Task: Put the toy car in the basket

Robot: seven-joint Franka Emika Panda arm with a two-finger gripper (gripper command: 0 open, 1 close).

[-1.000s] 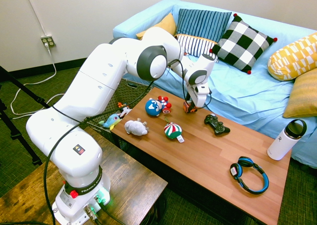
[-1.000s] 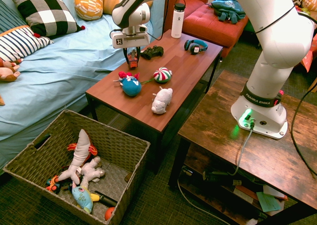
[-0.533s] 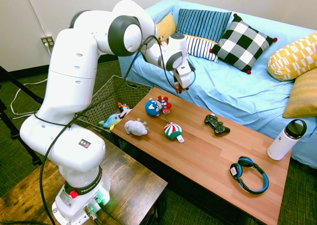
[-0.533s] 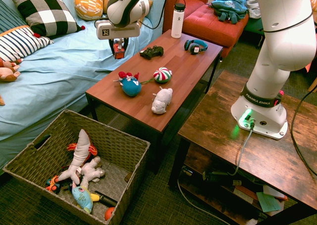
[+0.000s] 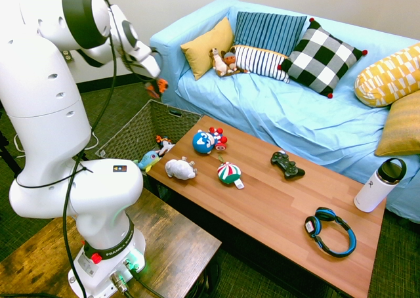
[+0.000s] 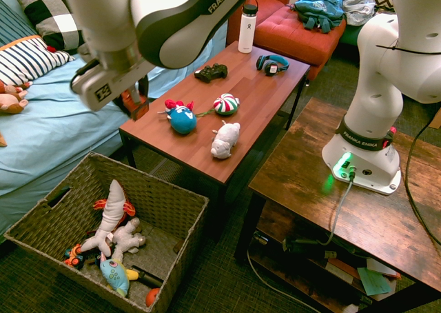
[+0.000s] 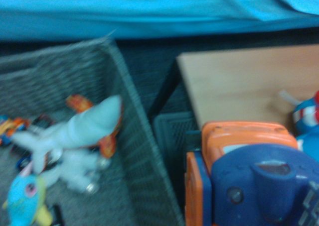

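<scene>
The toy car point(image 7: 249, 176) is orange and dark blue, the basket point(image 6: 186, 209) grey-brown in a woven pattern. The sofa point(image 5: 262, 107) is light blue. One cushion point(image 5: 325, 58) has black and white checks with red tassels. The ball point(image 5: 228, 172) is striped red, green and white. The bottle point(image 5: 377, 188) is white with a black lid, the headphones point(image 5: 335, 235) black and blue.

I count six cushions point(image 5: 241, 39) on the one blue sofa point(image 5: 308, 124), two tables point(image 5: 289, 199), one basket point(image 6: 182, 220), and one toy car point(image 6: 135, 107). On the longer table I see two ball toys point(image 5: 229, 173), one grey plush point(image 5: 180, 169), one controller point(image 5: 287, 165), one bottle point(image 5: 379, 186) and one pair of headphones point(image 5: 330, 232).
</scene>
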